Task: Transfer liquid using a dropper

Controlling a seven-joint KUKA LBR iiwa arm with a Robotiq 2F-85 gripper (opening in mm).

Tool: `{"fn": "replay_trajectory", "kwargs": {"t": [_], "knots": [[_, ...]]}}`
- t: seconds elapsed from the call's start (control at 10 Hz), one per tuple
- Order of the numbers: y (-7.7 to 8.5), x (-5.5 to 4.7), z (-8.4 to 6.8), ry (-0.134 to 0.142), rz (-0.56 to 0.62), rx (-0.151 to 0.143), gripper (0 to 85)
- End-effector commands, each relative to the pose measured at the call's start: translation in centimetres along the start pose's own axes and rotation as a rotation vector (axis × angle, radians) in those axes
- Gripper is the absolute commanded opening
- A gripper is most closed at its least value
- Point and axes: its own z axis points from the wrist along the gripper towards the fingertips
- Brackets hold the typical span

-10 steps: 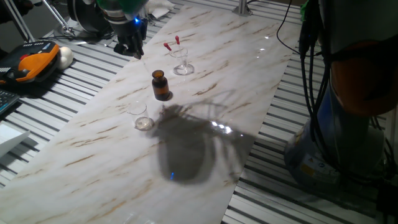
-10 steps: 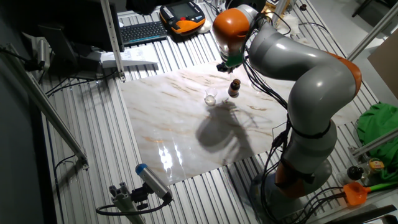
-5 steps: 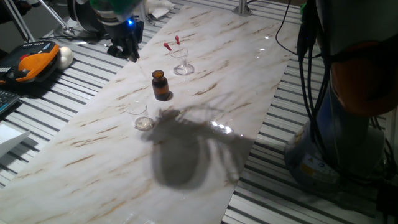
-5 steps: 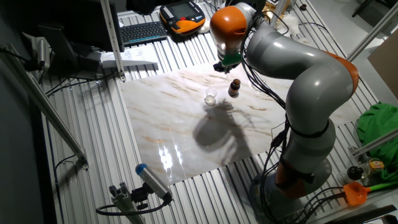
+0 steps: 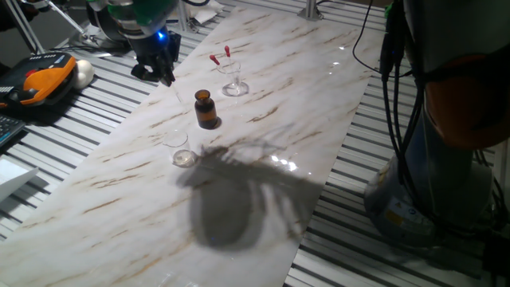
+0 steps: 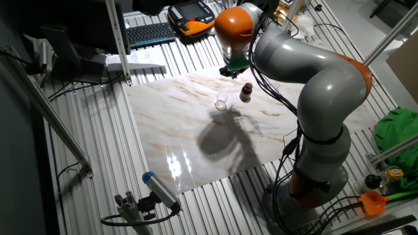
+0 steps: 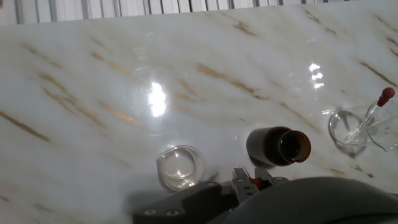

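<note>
My gripper (image 5: 165,74) hangs above the marble table's left side, left of the brown amber bottle (image 5: 205,109). In the hand view the gripper (image 7: 249,180) is shut on the red bulb of the dropper (image 7: 254,182); its clear tube is too faint to make out. The open bottle (image 7: 278,146) lies just beyond the fingers and to the right, and a small clear glass dish (image 7: 180,167) to the left. The dish (image 5: 179,148) stands in front of the bottle. In the other fixed view the gripper (image 6: 230,70) is above and behind the dish (image 6: 222,102) and the bottle (image 6: 245,93).
A clear glass beaker (image 5: 233,81) behind the bottle holds two more red-bulbed droppers (image 5: 213,58); it also shows in the hand view (image 7: 351,130). An orange pendant (image 5: 41,80) and a keyboard lie off the table's left edge. The arm's shadow (image 5: 231,199) covers the table's middle.
The gripper with the dropper has moved left, away from the amber bottle and towards the table's left edge. The arm's shadow has shifted left with it.
</note>
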Motion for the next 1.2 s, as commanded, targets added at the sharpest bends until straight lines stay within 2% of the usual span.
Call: {"fn": "replay_trajectory", "kwargs": {"t": [0.0,0.3,0.4,0.5,0.7,1.0,1.1], "knots": [[0.11,0.13,0.11,0.0,0.004,-0.002,17.0],[0.11,0.13,0.11,0.005,0.012,-0.001,17.0],[0.11,0.13,0.11,0.005,-0.003,0.011,17.0],[0.11,0.13,0.11,0.007,-0.021,0.009,17.0],[0.11,0.13,0.11,-0.006,-0.045,0.014,17.0],[0.11,0.13,0.11,-0.011,-0.088,-0.017,17.0],[0.11,0.13,0.11,-0.009,-0.085,-0.017,17.0]]}}
